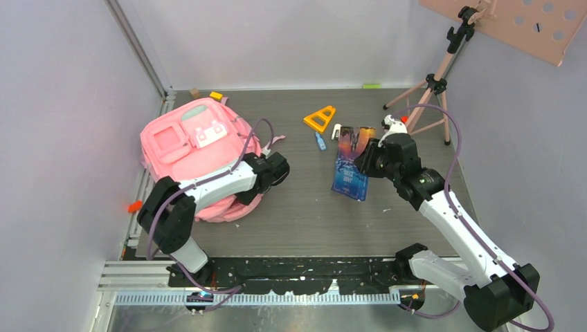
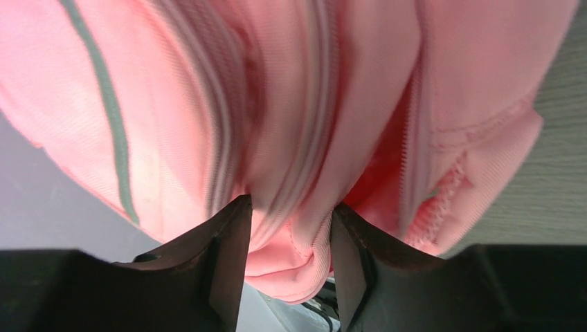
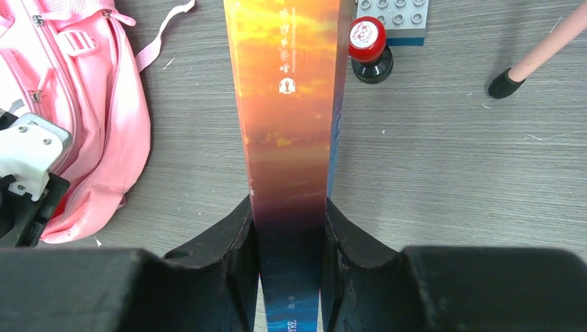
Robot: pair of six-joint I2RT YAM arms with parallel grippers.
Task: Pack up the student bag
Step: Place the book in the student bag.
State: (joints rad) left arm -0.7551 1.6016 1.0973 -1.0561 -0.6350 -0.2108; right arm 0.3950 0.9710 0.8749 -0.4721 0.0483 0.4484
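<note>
1. Left gripper [image 1: 277, 169] is closing around a fold of pink cloth. In its wrist view the dark fingers [image 2: 228, 263] stand apart on either side of the bunched fabric, not yet pressed on it.
2. The backpack [image 1: 187, 149] lies on the grey table [image 1: 304, 214], to the left of that gripper and reaching under it. Its front, with the white-and-pink patch, faces up, and the grey-green panel is at the far end. The fold is on the side nearest the gripper, and zip lines run away from the fingertips across the pink cloth [image 2: 346, 83].
3. Between the two grippers and farther off than either lies an orange triangular ruler [image 1: 320, 119]. Near it are a small white thing and a small blue thing, both too small to name.
4. The right gripper [image 1: 370, 158] is clamped on a book [image 1: 351, 169], one finger [image 3: 235, 249] flat against each cover.
5. The book [image 3: 287, 104] sticks out past the fingertips edge-on, orange at the far end and darkening to blue between the fingers. The backpack [image 3: 97, 124] sits well to this gripper's left.
6. Just right of the book's far end stands a red-capped stamp [image 3: 367, 48], beside a grey studded brick [image 3: 394, 17].
7. Farther right, a pink tripod leg [image 3: 547, 48] rests its black foot on the table.
</note>
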